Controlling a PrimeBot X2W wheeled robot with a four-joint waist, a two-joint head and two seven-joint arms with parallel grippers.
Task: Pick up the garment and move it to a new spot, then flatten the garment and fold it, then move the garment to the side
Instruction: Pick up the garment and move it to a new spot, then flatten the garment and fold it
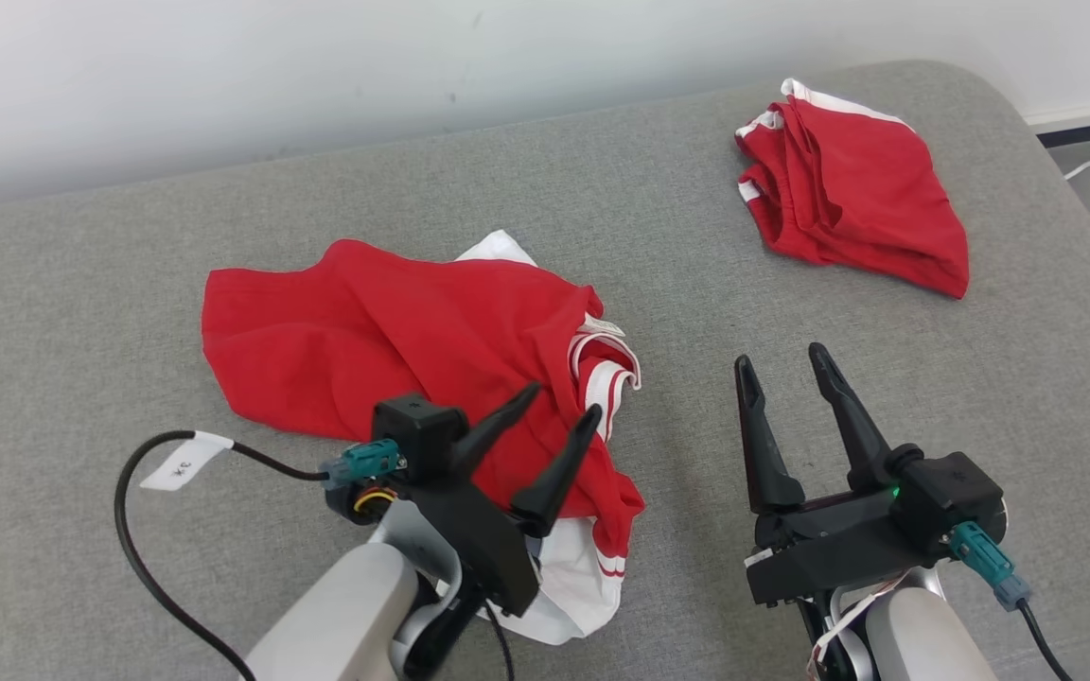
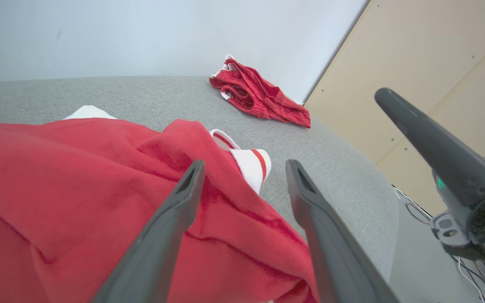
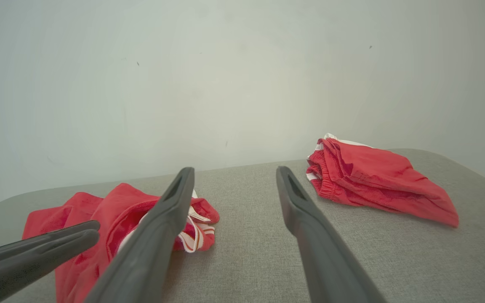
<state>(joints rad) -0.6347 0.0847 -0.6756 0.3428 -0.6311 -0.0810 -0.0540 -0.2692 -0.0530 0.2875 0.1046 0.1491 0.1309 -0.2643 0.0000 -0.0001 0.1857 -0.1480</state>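
The crumpled red-and-white cloth garment (image 1: 394, 331) is laid on the grey padded surface (image 1: 129, 246), long axis far-left to near-right, overhung by the empty, spread left gripper (image 1: 562, 399), with the right gripper (image 1: 781, 356) likewise held open and empty beside it and a folded red cloth bundle (image 1: 857, 189) well beyond.

Lab-like room: padded table (image 1: 129, 274), bare wall (image 1: 223, 76)

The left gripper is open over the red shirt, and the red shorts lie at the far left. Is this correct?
No. The shorts lie at the far right, as the head view shows. The left gripper is open over the shirt.
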